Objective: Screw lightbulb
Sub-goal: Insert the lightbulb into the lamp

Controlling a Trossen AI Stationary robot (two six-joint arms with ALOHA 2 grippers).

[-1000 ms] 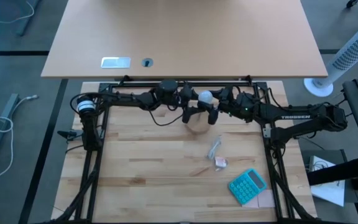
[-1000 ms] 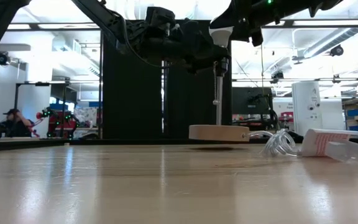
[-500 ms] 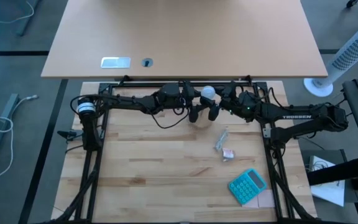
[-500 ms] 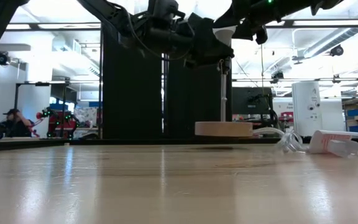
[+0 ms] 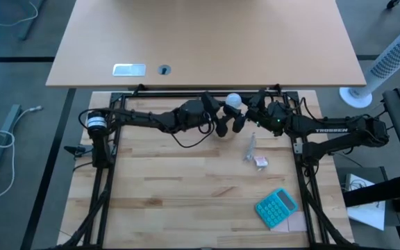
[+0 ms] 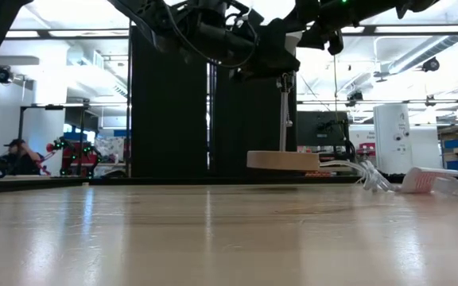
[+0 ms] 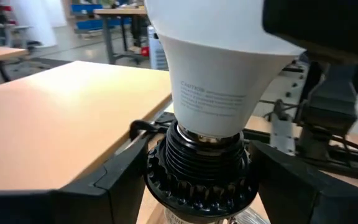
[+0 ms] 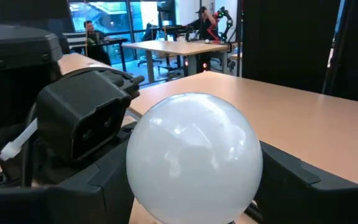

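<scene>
Overhead, you see both arms stretched level along the far edge of the table [image 5: 158, 201], meeting near its middle. Your right gripper [image 5: 245, 105] holds the lightbulb [image 5: 234, 101] by its round globe, fingers closed on either side of it. Your left gripper [image 5: 228, 123] clasps the black socket [image 7: 197, 169] just under the bulb's neck.

From your left wrist camera, the bulb's white cone sits in the ribbed socket with its metal thread just showing at the collar; how deep it is seated you cannot tell. From table height, the wooden disc [image 6: 285, 160] hangs clear of the tabletop, slightly tilted, on a thin stem [image 6: 284, 111] below the grippers.

From above, the disc is hidden beneath the grippers. A clear wrapper [image 5: 251, 148] and a teal calculator [image 5: 276, 207] lie well apart on the wood.
</scene>
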